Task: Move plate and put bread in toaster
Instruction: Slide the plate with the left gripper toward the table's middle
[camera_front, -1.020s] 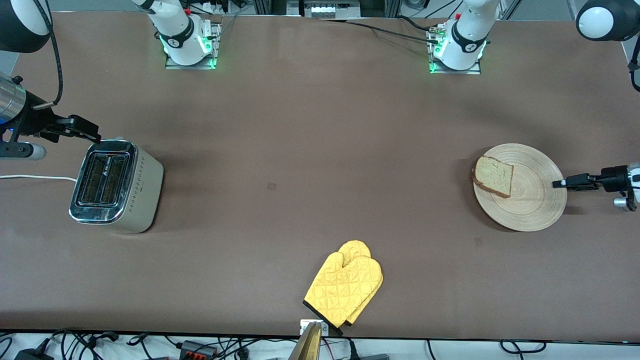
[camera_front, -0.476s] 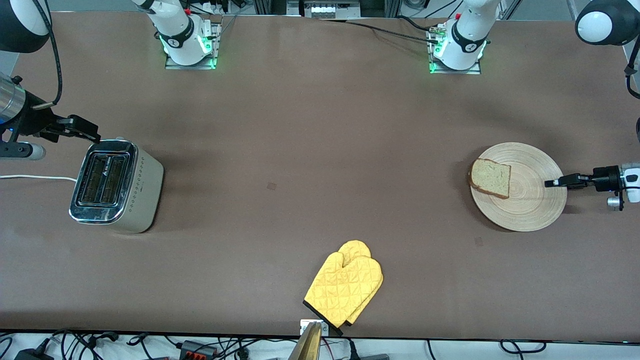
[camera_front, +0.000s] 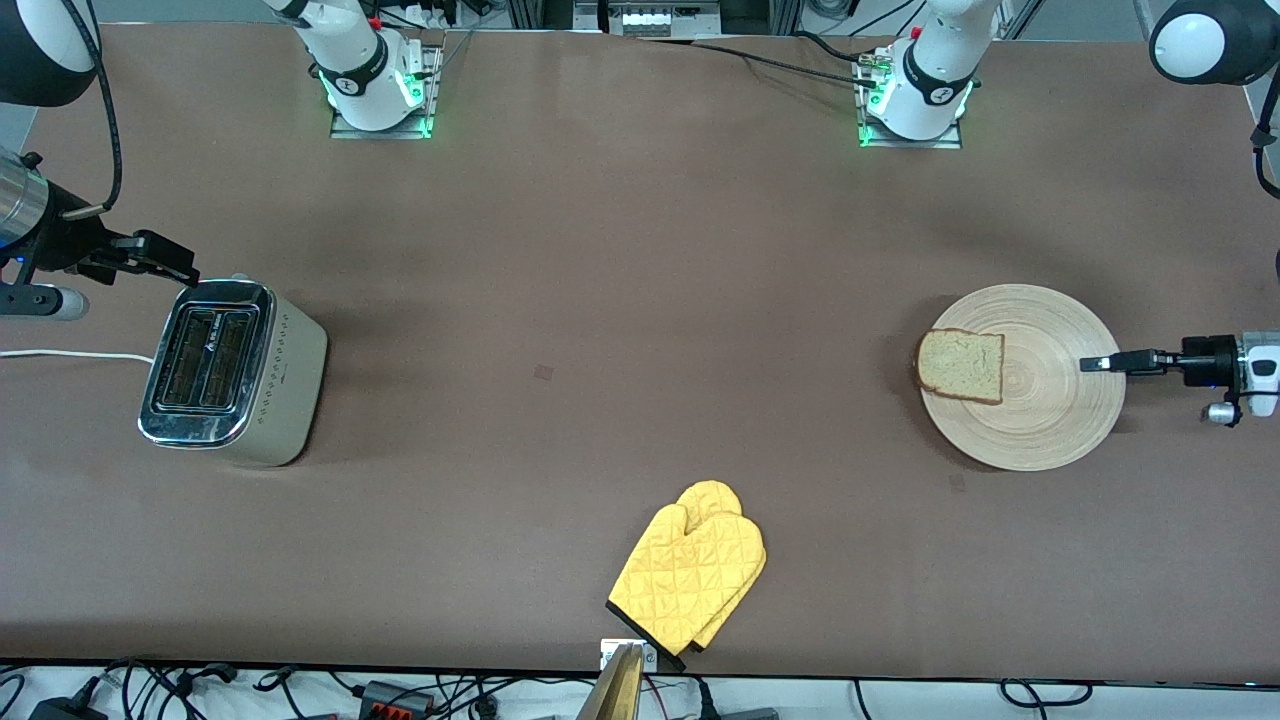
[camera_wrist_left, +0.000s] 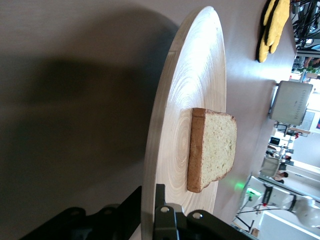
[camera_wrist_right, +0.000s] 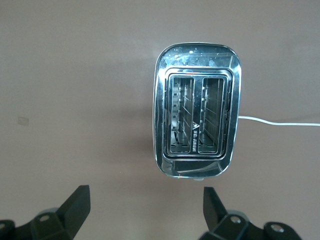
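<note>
Plate (camera_front: 1030, 420) sits mid-right of the front frame, toward the left arm's end of the table. Looks like stiff, light wood w/ a thin raised rim, so the rim is the obvious hold; shallow and smooth, so anything on it could slide if it tips. Bread (camera_front: 961, 366) lies flat on the plate's edge toward the frame centre, one corner just over the rim. Prob. soft, light, crumbly; best pinched across its flat faces near the crust, gently.

Left gripper (camera_front: 1097, 362) is clamped on the plate rim at the side away from the bread; in the left wrist view the black fingers (camera_wrist_left: 165, 220) pinch the rim (camera_wrist_left: 150, 165) above and below.

Toaster (camera_front: 232, 372) stands at mid-left of the frame, slots up and empty, white cord (camera_front: 70, 354) trailing to the frame's left edge. Right gripper (camera_wrist_right: 145, 207) waits just above it at upper left, jaws spread wide, holding nothing.

Yellow oven mitt (camera_front: 690, 578) lies at bottom centre, well apart from both.
</note>
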